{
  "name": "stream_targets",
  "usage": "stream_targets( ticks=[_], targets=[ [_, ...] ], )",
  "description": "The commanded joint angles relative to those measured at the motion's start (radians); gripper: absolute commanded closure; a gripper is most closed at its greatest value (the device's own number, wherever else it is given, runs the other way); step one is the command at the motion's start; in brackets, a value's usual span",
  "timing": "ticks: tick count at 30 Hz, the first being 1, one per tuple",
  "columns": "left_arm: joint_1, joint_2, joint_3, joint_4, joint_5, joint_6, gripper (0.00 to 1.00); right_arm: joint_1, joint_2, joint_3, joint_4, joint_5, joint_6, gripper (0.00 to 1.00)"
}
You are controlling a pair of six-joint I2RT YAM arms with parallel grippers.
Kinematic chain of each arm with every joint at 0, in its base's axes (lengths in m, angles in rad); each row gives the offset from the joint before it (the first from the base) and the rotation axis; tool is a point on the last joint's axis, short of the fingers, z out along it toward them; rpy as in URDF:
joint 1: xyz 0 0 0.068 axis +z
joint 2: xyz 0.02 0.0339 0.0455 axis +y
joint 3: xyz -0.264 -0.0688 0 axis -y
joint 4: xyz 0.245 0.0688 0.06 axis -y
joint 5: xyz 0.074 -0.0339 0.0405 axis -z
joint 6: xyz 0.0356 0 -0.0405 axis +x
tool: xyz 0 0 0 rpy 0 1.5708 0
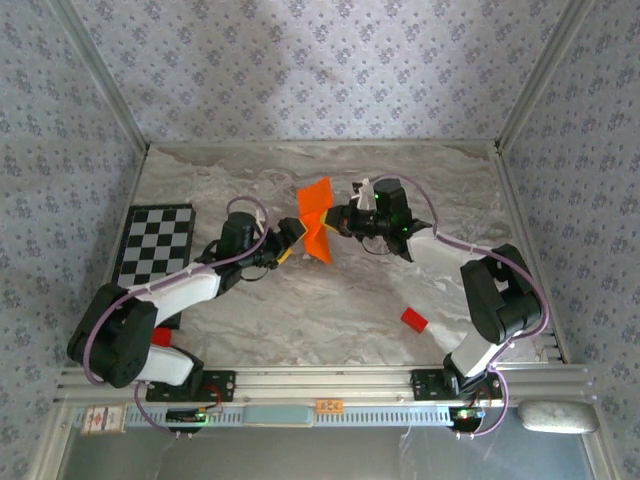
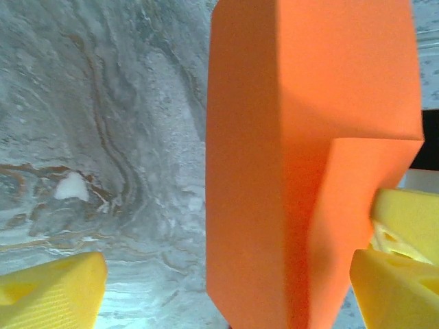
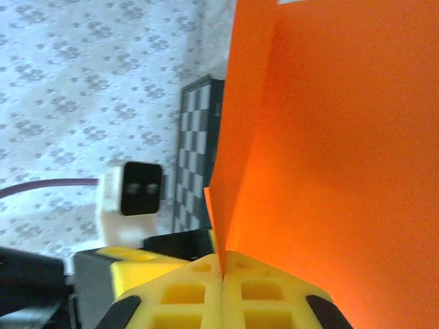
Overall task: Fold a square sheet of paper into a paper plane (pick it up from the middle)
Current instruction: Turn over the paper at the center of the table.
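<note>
**Item.** The orange paper (image 1: 316,218) is folded and sits near the middle of the marble table (image 1: 330,300), slightly toward the far side, between the 2 grippers. From overhead its long axis runs roughly far to near. A broad flap lies at the far end, and a narrower pointed end is directed toward the near edge. In the left wrist view the orange paper (image 2: 274,171) shows 1 lengthwise crease and a stepped corner on its right side. I cannot tell whether its lowest edge touches the marble.

**Right gripper** (image 1: 336,219). In its own wrist view the right gripper (image 3: 223,264) has both yellow fingers (image 3: 185,295) pressed together, with the orange paper (image 3: 329,171) pinched in the seam between them. The sheet rises on edge from that pinch.

**Left gripper** (image 1: 293,241). The left gripper (image 2: 226,274) stands with its jaws spread wide. The paper is in the gap between the fingers (image 2: 48,291), just beside the right-hand finger and well apart from the other. It has hold of nothing.

**Edges and room.**
- Bare marble runs from the paper toward the near rail (image 1: 320,380).
- A small red block (image 1: 414,319) lies on that side, nearer the right arm and well apart from the paper.
- The checkerboard mat (image 1: 155,245) lies at the table's left edge, behind the left arm.
- The papered back wall (image 1: 320,70) is well beyond the far flap.
</note>
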Motion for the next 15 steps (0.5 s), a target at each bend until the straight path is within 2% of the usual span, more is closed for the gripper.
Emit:
stream_targets(
  ticks=[1, 6, 12, 15],
  targets=[
    [-0.011, -0.003, 0.009, 0.159, 0.052, -0.071, 0.08, -0.001, -0.015, 0.000, 0.136, -0.075, 0.094, 0.99],
    [-0.013, 0.005, 0.025, 0.219, 0.075, -0.069, 0.09, 0.000, -0.001, -0.007, 0.203, -0.104, 0.147, 0.98],
    [-0.012, 0.007, 0.025, 0.266, 0.078, -0.070, 0.20, -0.002, 0.006, -0.020, 0.207, -0.106, 0.158, 0.97],
    [-0.013, 0.008, 0.021, 0.273, 0.076, -0.070, 0.29, -0.003, 0.011, -0.024, 0.203, -0.109, 0.158, 0.97]
  ],
)
